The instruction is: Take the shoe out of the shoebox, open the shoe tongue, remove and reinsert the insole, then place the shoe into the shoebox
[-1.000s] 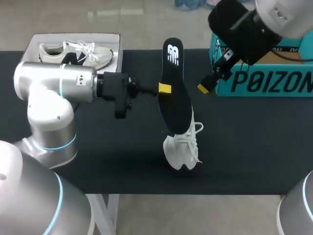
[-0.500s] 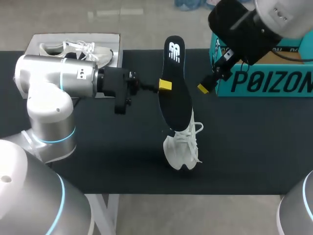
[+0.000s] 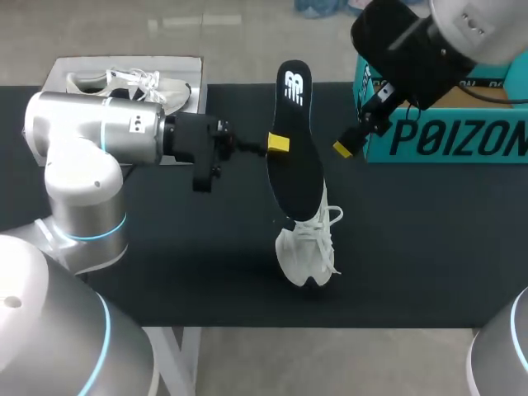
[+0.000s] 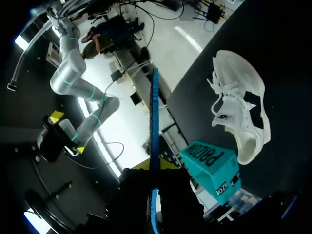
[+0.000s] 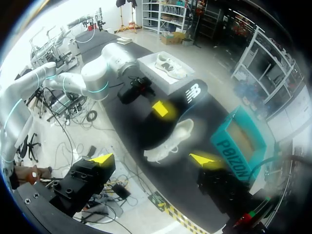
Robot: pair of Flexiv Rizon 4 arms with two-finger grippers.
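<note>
Black insole (image 3: 297,161) upright above white shoe (image 3: 309,247), clamped in left gripper (image 3: 280,147); right gripper (image 5: 153,160) spread apart.

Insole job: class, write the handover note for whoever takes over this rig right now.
Left gripper: shut on the black insole, held up over the table.
Right gripper: open, empty, near the teal shoebox.
White shoe: on the table, below the insole.
Done: shoe out; insole looks fully out.
To do: reinsert insole, put shoe in shoebox.
</note>
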